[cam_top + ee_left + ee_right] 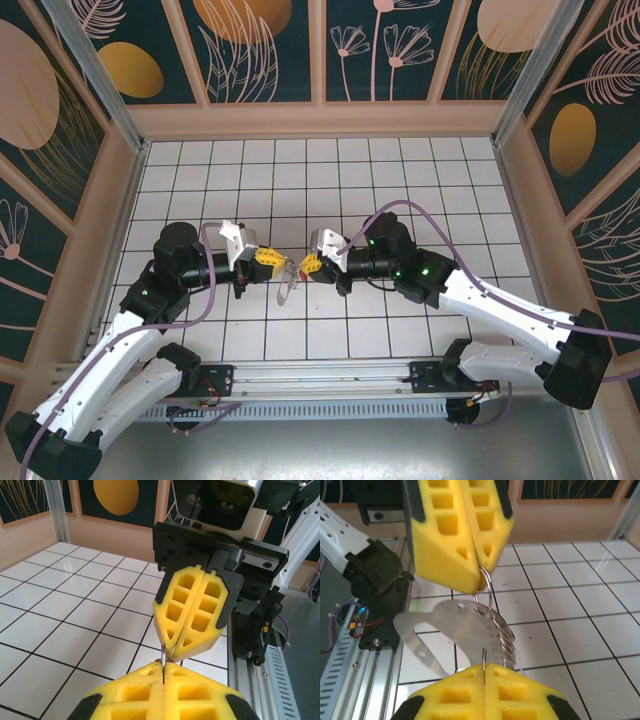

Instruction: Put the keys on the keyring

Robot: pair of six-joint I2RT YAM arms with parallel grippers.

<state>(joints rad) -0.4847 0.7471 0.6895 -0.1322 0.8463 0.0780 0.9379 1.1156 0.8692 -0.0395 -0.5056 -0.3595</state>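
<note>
Left gripper [280,262] and right gripper [303,268] meet tip to tip above the middle of the white tiled table [400,180]. Both are clenched, each pinching a thin piece of wire

Right wrist view: left gripper [480,582] clamps the top of the loop, and right gripper [484,667] nips a wire end lower down. Small wire rings hang in a row between the two claws, off the table. They look attached along a plate's edge, but I can't tell if any key is on. A wide curved silvery plate [415,635] hangs with them, and what it is isn't clear

Left wrist view: only a sliver of keyring [163,654] shows between left gripper [163,666] and right gripper [172,652]. Top view: the plate dangles below the tips

Handling, my judgement:
- Keys are light, stiff and slick metal, and they'll swing and slide along the wire.
- The ring wire is thin and springy, so it twists easily in foam-like yellow pads.
- Grip the bare wire close to the gap, not the keys.
- Take a key by its flat head if one needs moving
</note>
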